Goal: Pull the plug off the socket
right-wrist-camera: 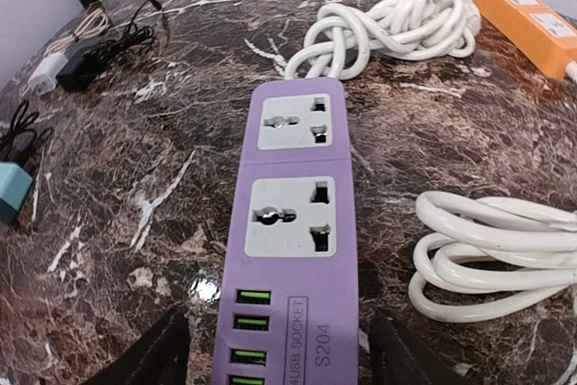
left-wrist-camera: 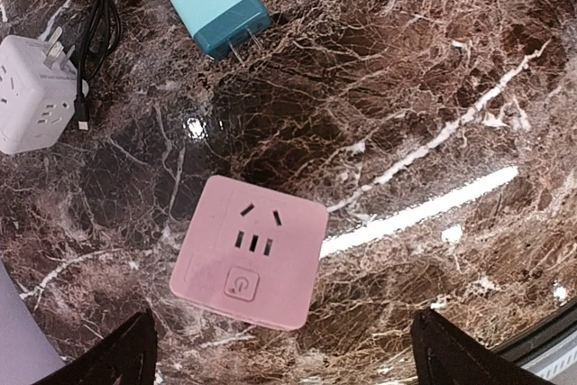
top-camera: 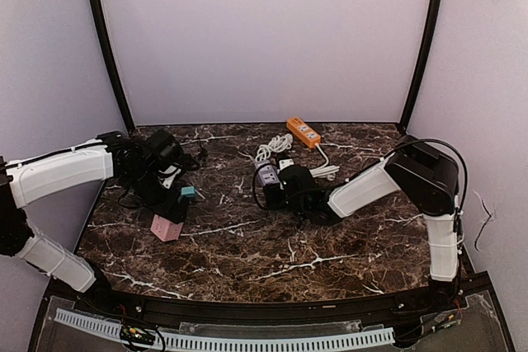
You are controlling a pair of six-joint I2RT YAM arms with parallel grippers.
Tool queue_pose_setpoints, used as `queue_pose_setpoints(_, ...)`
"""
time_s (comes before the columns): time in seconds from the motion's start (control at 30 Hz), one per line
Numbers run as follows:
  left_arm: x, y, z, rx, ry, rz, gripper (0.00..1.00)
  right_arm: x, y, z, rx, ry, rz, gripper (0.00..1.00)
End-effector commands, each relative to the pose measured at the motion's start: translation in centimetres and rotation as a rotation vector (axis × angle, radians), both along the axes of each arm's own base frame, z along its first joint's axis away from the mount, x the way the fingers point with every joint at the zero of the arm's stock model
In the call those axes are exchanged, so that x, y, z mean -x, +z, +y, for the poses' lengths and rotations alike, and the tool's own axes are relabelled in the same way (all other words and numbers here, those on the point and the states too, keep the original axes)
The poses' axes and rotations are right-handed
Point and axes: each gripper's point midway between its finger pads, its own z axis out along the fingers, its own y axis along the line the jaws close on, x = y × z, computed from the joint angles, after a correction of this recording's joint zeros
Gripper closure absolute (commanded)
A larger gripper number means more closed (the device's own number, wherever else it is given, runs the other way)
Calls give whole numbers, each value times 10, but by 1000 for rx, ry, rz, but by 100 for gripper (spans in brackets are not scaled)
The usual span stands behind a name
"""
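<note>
From above, the left claw (top-camera: 176, 208) hangs over the left part of the dark marbled table (top-camera: 330, 245). It is just above a pink socket (top-camera: 167, 227), and a teal plug (top-camera: 188, 193) lies beside it. The right claw (top-camera: 274, 195) sits mid-table at a purple power strip (top-camera: 268, 175). An orange power strip (top-camera: 304, 132) and a coiled white cord (top-camera: 276, 150) lie behind that. No writing can be read from here.

In the left wrist view, the left claw (left-wrist-camera: 287, 326) is spread wide, with one finger at each bottom corner. The pink socket (left-wrist-camera: 252, 254) lies flat between and just ahead of them. Its face shows pin holes and a button with a power symbol. The plug (left-wrist-camera: 219, 6) lies on the table well beyond the socket, apart from it, with its prongs bare and pointing toward the socket. A white cube socket (left-wrist-camera: 32, 92) and a black cable (left-wrist-camera: 104, 6) are at the left.

In the right wrist view, the right claw (right-wrist-camera: 275, 349) is spread, with its fingers on either side of the purple power strip (right-wrist-camera: 293, 223). The strip is printed "USB SOCKET S204" beside green USB ports. The plug (right-wrist-camera: 13, 191) shows at the left edge, far from this claw. Any marks on the orange power strip (right-wrist-camera: 514, 6) are too small to read.
</note>
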Motion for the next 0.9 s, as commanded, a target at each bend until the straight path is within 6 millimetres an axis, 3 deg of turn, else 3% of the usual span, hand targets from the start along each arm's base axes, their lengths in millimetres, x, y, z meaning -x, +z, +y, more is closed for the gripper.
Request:
queue_pose_setpoints(0.0, 23, 8, 4, 79, 43, 21, 1, 7, 2, 8, -22, 59, 12, 26)
queue_pose_setpoints(0.2, 32, 8, 2, 115, 51, 30, 1, 20, 22, 16, -69, 141, -13, 3)
queue_pose_setpoints(0.43, 36, -2, 1, 106, 87, 54, 1, 39, 56, 17, -89, 202, -65, 1)
queue_pose_setpoints(0.87, 30, -33, -24, 76, 45, 110, 1, 63, 78, -12, -101, 205, -87, 1)
